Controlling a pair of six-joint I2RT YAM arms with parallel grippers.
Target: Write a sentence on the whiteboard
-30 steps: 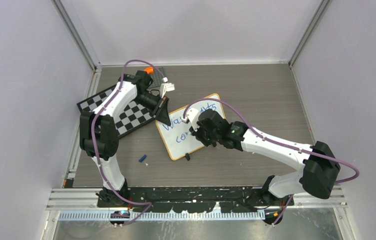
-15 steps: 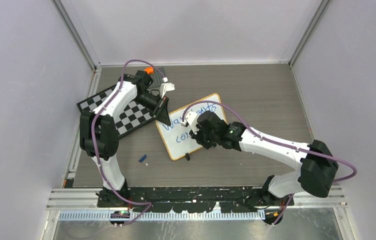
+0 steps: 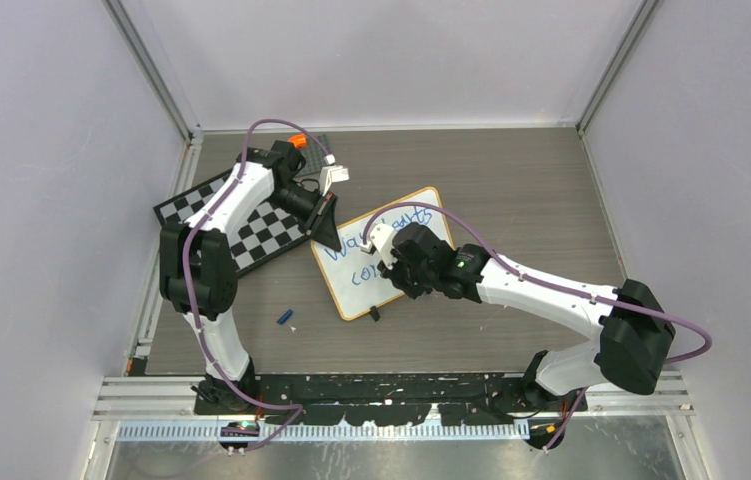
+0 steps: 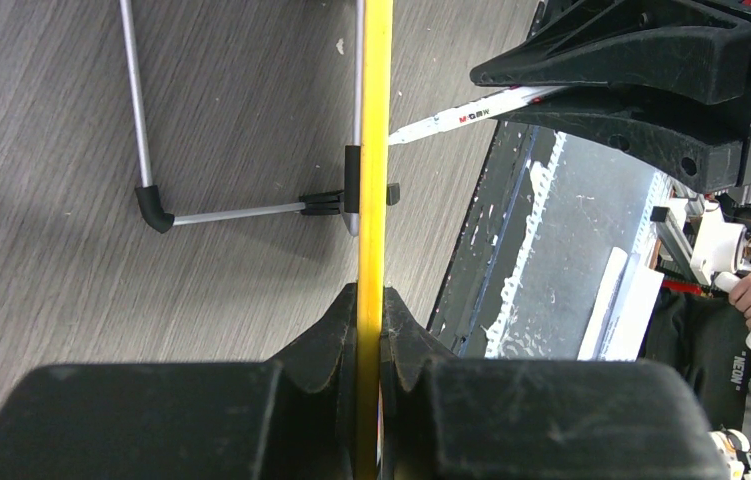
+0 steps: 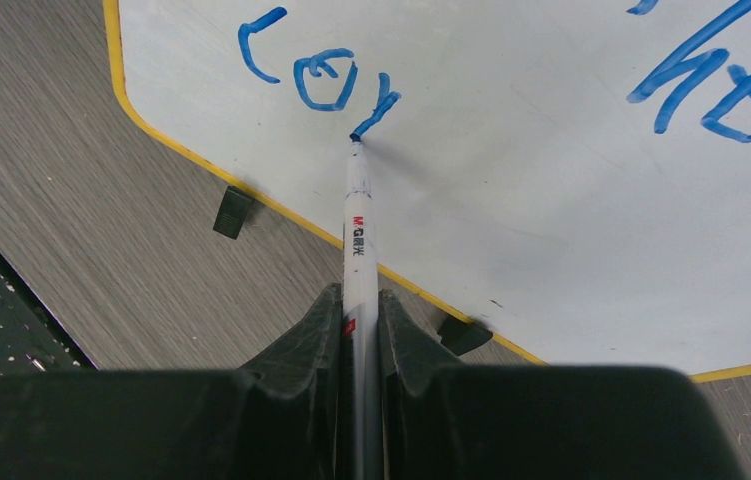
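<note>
The whiteboard [image 3: 351, 290] lies tilted at mid-table, with its yellow rim and black feet showing in the right wrist view [image 5: 571, 220]. The sentence [image 5: 316, 80] is in blue script: part of a top line at the upper right, and "co" plus a stroke on the second line. My right gripper [image 5: 359, 305] is shut on a white marker [image 5: 359, 230] whose tip touches the board at the last stroke. In the top view this gripper [image 3: 391, 262] is over the board's middle. My left gripper [image 4: 371, 300] is shut on the board's yellow rim [image 4: 376, 120], at its far-left corner [image 3: 327, 236].
A black-and-white checkered board [image 3: 251, 225] lies left of the whiteboard, under my left arm. A blue marker cap [image 3: 285, 317] lies on the table near the board's near-left side. A grey wire stand leg [image 4: 141, 120] runs under the board. An orange-topped object [image 3: 297, 141] sits at the back.
My right gripper has shifted slightly left and nearer with the marker, on the second line. The left arm and the whiteboard have not moved.
</note>
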